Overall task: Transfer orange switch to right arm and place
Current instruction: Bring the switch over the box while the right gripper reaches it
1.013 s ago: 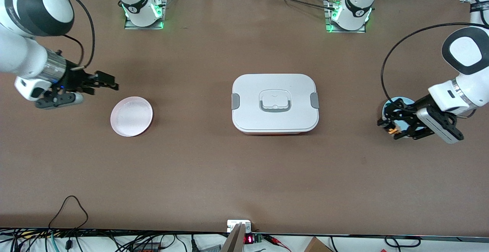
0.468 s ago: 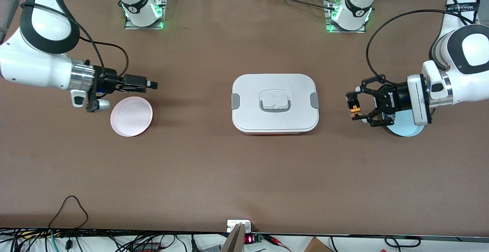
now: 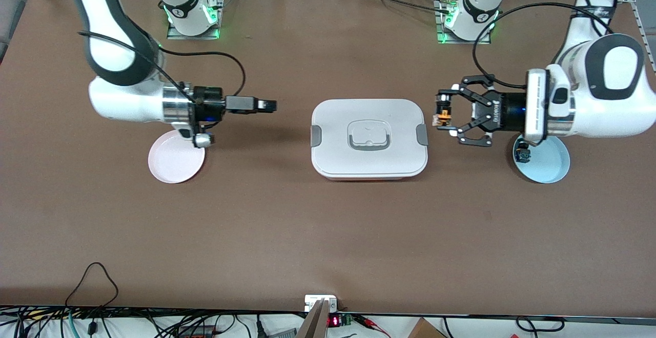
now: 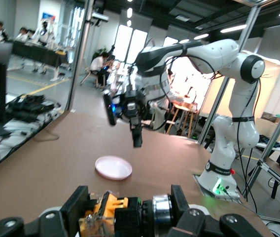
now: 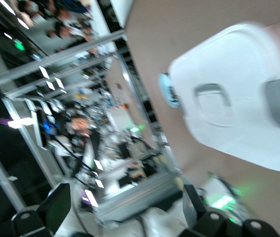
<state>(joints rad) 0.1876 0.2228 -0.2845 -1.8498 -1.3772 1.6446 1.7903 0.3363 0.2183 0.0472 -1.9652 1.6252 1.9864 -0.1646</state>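
The orange switch (image 3: 444, 114) has an orange-tan body and a black knob. My left gripper (image 3: 443, 113), the black claw, is shut on it and holds it in the air. It is beside the white box's end toward the left arm. In the left wrist view the switch (image 4: 111, 213) sits sideways between the pads of that gripper (image 4: 130, 215). My right gripper (image 3: 266, 105), slim and black, points at the box from the right arm's end, over bare table. In the right wrist view it (image 5: 125, 210) is open and empty.
A white lidded box (image 3: 369, 138) stands mid-table between the grippers. A pink plate (image 3: 171, 164) lies under the right arm's wrist. A blue plate (image 3: 548, 166) holding a small dark part (image 3: 523, 154) lies under the left arm.
Both arms have moved in toward the box. The left gripper has carried the switch up off the blue plate and turned level. The right gripper has passed over the pink plate.
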